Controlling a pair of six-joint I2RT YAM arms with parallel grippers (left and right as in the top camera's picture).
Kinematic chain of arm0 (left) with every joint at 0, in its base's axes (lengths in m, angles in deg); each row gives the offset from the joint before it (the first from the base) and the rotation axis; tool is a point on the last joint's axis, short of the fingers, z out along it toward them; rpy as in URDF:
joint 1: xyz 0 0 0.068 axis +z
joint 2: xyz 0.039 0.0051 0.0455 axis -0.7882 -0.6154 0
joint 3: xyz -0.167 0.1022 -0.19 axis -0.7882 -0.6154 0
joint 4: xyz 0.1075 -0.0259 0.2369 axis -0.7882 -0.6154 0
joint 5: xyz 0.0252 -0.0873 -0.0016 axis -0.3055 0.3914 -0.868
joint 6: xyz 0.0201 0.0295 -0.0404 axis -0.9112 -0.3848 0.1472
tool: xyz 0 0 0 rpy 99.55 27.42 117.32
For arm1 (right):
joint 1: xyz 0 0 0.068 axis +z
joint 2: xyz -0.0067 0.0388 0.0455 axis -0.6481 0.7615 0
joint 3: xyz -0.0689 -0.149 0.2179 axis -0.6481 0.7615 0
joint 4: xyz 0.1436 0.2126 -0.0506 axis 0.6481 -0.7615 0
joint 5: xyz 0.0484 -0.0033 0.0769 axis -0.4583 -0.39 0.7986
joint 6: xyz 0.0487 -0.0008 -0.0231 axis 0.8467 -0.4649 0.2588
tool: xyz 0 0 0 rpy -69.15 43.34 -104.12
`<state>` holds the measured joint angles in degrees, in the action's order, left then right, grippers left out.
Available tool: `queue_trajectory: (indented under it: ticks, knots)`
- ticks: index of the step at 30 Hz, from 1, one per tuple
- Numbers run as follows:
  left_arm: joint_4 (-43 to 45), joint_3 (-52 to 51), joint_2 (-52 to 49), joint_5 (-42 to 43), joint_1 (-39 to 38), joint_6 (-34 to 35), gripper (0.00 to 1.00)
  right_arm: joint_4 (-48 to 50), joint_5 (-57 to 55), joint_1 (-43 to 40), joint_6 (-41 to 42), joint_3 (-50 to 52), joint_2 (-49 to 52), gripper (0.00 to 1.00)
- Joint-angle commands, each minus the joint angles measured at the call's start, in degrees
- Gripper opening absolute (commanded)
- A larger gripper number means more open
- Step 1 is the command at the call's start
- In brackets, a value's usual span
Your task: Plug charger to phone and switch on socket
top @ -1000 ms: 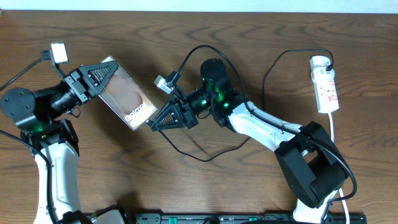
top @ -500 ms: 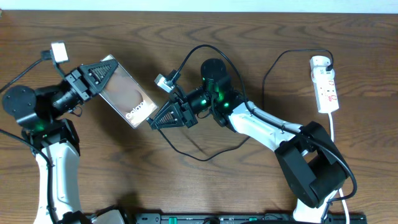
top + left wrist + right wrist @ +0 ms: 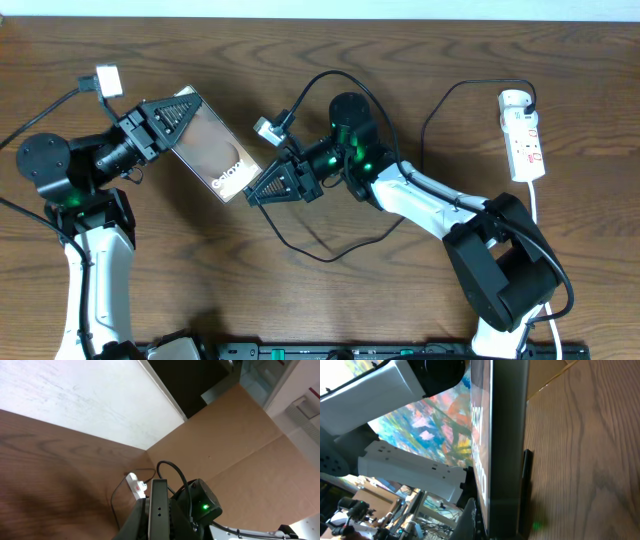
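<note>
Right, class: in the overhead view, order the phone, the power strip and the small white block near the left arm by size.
Largest: phone, though it is possibly nearer the camera.
Middle: power strip.
Smallest: small white block.

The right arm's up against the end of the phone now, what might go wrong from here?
One: the phone is held only by the left gripper at its far end, so a push from the right gripper may tilt or slip it. Two: the plug tip is hidden, so it may be misaligned. Three: the charger runs beneath the right arm and may snag.
</note>
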<state>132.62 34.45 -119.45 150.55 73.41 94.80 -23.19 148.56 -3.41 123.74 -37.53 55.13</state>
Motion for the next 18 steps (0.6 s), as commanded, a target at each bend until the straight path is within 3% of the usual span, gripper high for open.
queue_trajectory:
  ticks: [1, 5, 8, 12, 18]
  knots:
    - [0.11, 0.09, 0.46, 4.07, -1.44, -1.09, 0.07, 0.96, -4.13, -0.70, 0.68, -1.09, -0.07, 0.06]
    - [0.11, 0.09, 0.46, 4.04, -1.42, -0.94, 0.07, 0.98, -4.13, -0.70, 0.85, -1.07, -0.07, 0.35]
    - [0.11, 0.09, 0.46, 4.04, -1.42, -0.94, 0.08, 0.96, -4.13, -0.70, 0.85, -1.07, -0.07, 0.66]
    - [0.11, 0.09, 0.46, 4.04, -1.42, -0.94, 0.07, 0.96, -4.02, -0.70, 0.85, -1.07, -0.07, 0.99]
    - [0.11, 0.09, 0.46, 4.04, -0.20, -0.96, 0.07, 0.96, -3.98, -0.70, 0.83, -1.07, -0.07, 0.99]
